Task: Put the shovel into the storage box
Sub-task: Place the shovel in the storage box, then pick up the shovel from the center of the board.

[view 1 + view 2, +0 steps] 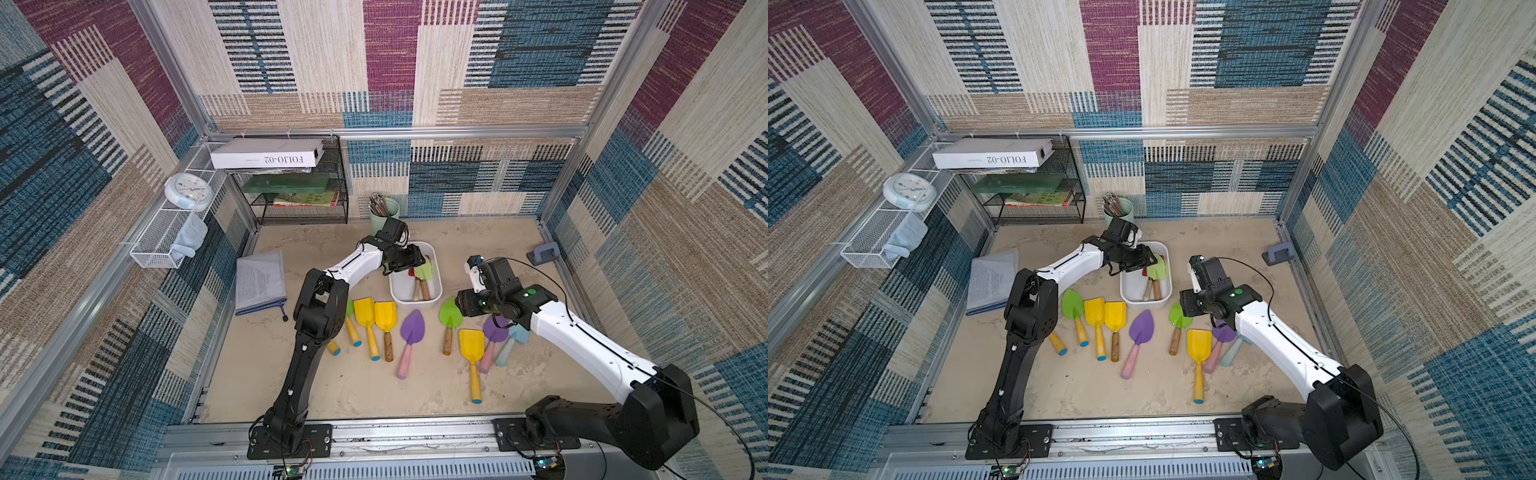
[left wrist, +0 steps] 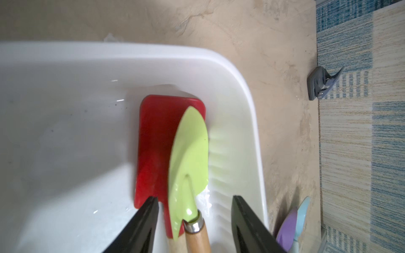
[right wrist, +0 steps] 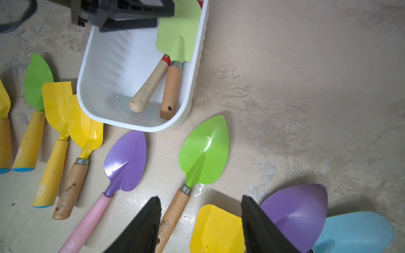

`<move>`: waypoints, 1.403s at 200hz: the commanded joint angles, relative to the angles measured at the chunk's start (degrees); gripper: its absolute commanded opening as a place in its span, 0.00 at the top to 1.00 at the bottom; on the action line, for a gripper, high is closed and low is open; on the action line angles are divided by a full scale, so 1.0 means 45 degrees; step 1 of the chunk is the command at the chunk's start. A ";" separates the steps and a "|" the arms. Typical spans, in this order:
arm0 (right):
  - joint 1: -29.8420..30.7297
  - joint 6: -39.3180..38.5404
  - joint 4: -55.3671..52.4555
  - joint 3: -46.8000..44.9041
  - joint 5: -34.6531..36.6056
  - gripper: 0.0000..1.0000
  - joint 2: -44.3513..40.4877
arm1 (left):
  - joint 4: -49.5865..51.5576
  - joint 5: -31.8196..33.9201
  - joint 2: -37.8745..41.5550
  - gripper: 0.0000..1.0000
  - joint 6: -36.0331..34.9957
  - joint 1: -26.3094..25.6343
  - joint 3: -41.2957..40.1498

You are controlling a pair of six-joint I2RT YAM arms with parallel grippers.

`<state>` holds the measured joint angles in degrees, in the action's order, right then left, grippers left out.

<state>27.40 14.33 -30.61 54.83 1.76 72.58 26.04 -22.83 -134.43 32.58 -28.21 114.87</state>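
Patterned woven panels enclose a beige, scuffed tabletop [image 1: 478, 249], at whose middle a shallow white plastic storage box [image 1: 401, 286] with rounded corners is set. Inside it a pale green shovel [image 2: 188, 153] with a pointed metal blade and wooden handle is seen lying lengthwise along one long wall, partly over a red shovel [image 2: 153, 135] with a flat square blade. The left gripper [image 2: 194, 198] is held over the box with its jaws parted; the pale green shovel's handle is flanked by them with a gap on each side, so nothing is gripped. The right gripper [image 3: 200, 198] is likewise parted and empty, low over the loose shovels on the table. A bright green shovel [image 3: 203, 151] with a leaf-shaped blade and wooden handle lies just ahead of it, blade towards the box and handle towards the robot's base. Its handle runs beside one jaw rather than midway between them, so a small sideways shift is judged necessary. The right arm is clearly the nearer.
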 commanded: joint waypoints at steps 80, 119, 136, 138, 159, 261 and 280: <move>0.0238 0.1624 0.0215 -0.1320 -0.0850 0.41 0.0064 | -0.0241 0.0347 0.3664 0.35 -0.0975 -0.0380 -0.2000; 0.1035 0.3113 0.0630 -0.1980 -0.0554 0.40 0.0063 | -0.0708 0.0295 0.5090 0.32 -0.1164 -0.0653 -0.3549; 0.1429 0.3895 0.0698 -0.2252 -0.0286 0.40 0.0044 | -0.0823 0.0319 0.5653 0.32 -0.1238 -0.0771 -0.4151; 0.1484 0.3981 0.0716 -0.2299 -0.0267 0.40 0.0044 | -0.0840 0.0315 0.5723 0.32 -0.1247 -0.0780 -0.4240; 0.2052 0.4912 0.1138 -0.2777 -0.0144 0.40 0.0022 | -0.0958 0.0347 0.6367 0.32 -0.1305 -0.0879 -0.4995; 0.3123 0.6103 0.1994 -0.2948 0.0318 0.40 0.1675 | -0.0703 0.0430 0.7154 0.32 -0.1810 -0.0915 -0.5889; 0.3169 0.6133 0.2153 -0.2932 0.0315 0.43 0.1983 | -0.0692 0.0378 0.7085 0.32 -0.1835 -0.0919 -0.5896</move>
<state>41.36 40.93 -22.33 41.28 2.39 80.23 23.42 -20.80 -102.37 25.28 -32.32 88.27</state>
